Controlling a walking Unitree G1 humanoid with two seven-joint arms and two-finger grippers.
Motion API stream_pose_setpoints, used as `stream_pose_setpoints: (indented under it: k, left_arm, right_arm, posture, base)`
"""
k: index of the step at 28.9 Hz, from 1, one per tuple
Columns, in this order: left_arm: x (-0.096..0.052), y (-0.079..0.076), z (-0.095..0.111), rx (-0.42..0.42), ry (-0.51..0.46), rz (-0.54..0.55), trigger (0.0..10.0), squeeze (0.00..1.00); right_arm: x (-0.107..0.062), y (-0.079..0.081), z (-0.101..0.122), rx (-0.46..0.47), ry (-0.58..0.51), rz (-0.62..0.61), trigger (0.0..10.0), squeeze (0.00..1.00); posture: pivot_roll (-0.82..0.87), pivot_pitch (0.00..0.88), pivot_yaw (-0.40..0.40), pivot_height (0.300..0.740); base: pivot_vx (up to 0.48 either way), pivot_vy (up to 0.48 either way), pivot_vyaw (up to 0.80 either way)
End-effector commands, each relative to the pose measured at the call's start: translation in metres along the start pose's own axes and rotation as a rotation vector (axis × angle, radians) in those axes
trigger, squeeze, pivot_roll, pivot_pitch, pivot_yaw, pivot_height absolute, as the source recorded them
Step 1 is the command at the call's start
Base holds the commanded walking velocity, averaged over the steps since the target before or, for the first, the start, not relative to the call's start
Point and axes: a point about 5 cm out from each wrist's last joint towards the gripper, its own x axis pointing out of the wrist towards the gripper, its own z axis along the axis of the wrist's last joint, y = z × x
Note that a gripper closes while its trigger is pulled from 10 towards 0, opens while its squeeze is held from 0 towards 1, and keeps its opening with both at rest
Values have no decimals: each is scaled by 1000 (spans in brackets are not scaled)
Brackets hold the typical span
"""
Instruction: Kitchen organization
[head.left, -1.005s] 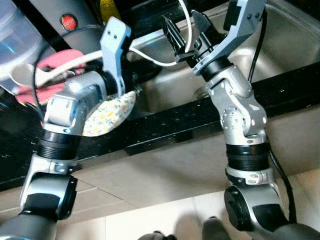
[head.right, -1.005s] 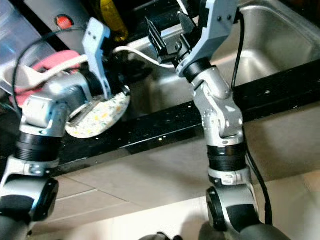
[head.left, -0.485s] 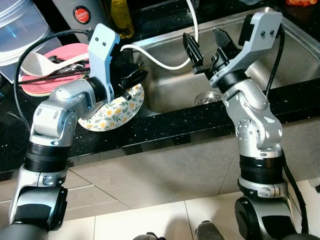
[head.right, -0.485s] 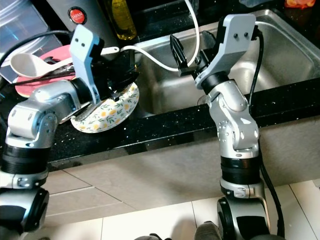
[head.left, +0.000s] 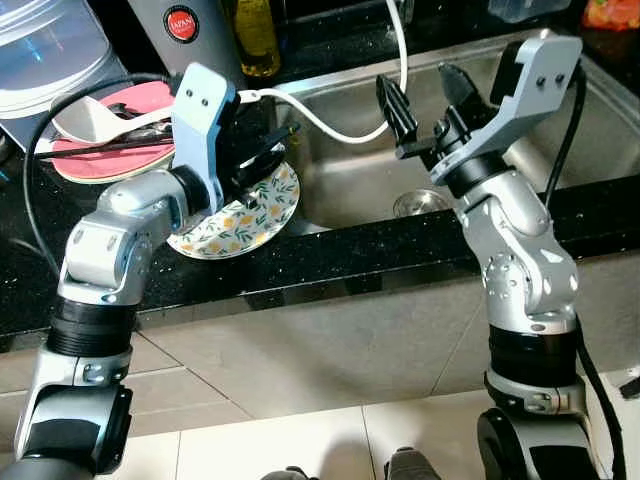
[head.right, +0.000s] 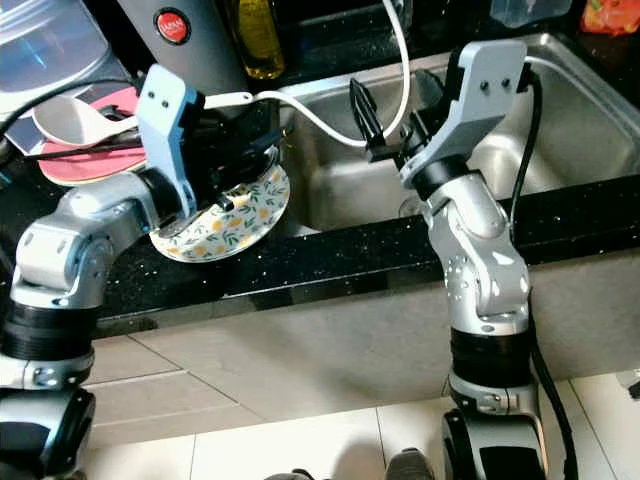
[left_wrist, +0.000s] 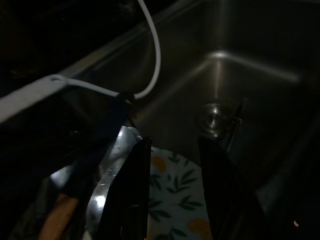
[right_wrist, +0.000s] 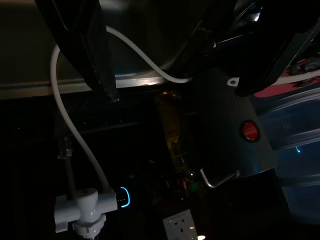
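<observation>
L gripper open over round floral-print plate, tilted at black countertop edge, touching steel sink rim. Sink lies to its right. R gripper, fingers apart, hovers over basin, nearer drain.

black speckled stone counter runs left to right | stainless steel sink basin set in it at right, drain on its floor | beige tiled cabinet front below the counter | pale floor tiles nearest | far side dim, white wall socket in shade
</observation>
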Motion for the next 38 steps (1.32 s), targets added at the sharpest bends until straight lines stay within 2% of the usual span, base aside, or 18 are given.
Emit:
stream_pose_setpoints:
  k: [1,8,11,12,14,16,20,23,27,29,32,38]
  left_arm:
    - [-4,3,-4,-6,1,27,10000,0]
    - [-14,-3,-18,-39,38,56,10000,0]
    - [-16,-3,-31,62,123,97,10000,0]
    - [-16,-3,-31,62,123,97,10000,0]
    - [-21,-2,-33,-16,100,131,10000,0]
    - [-26,4,-35,-55,89,165,10000,0]
    - [-32,22,-46,-53,128,238,10000,0]
    - [-32,24,-47,-37,138,240,10000,0]
    - [-30,36,-53,-27,178,241,10000,0]
    - [-26,48,-58,-18,216,230,10000,0]
    - [-24,52,-59,-18,227,217,10000,0]
    - [-9,63,-56,37,264,160,10000,0]
  right_arm:
    - [-2,4,6,10,-41,26,10000,0]
    - [-10,5,-4,6,10,80,10000,0]
    - [-8,1,-11,-7,46,70,10000,0]
    - [-8,1,-11,-7,46,70,10000,0]
    - [-5,-6,-19,-25,88,41,10000,0]
    - [-4,-10,-22,-28,105,29,10000,0]
    - [-2,-13,-28,-20,127,17,10000,0]
    - [-2,-13,-29,-20,131,17,10000,0]
    - [-1,-12,-31,-21,137,15,10000,0]
    - [-2,-16,-33,-25,139,-11,10000,0]
    - [-3,-18,-34,-26,140,-24,10000,0]
    - [-10,-24,-35,-33,140,-68,10000,0]
  posture:
    - [-31,34,127,740]
    - [-9,0,65,740]
    - [4,0,42,740]
    - [4,0,42,740]
    - [19,0,9,740]
    - [30,0,-7,740]
    - [41,3,-35,740]
    - [41,3,-35,740]
    - [44,5,-31,740]
    - [38,7,-16,740]
    - [33,11,-7,740]
    - [20,25,20,740]
  base:
    - [0,0,0]
    - [0,0,0]
    - [0,0,0]
    - [0,0,0]
    - [0,0,0]
    - [0,0,0]
    - [0,0,0]
    - [0,0,0]
    - [0,0,0]
    - [0,0,0]
    - [0,0,0]
    - [0,0,0]
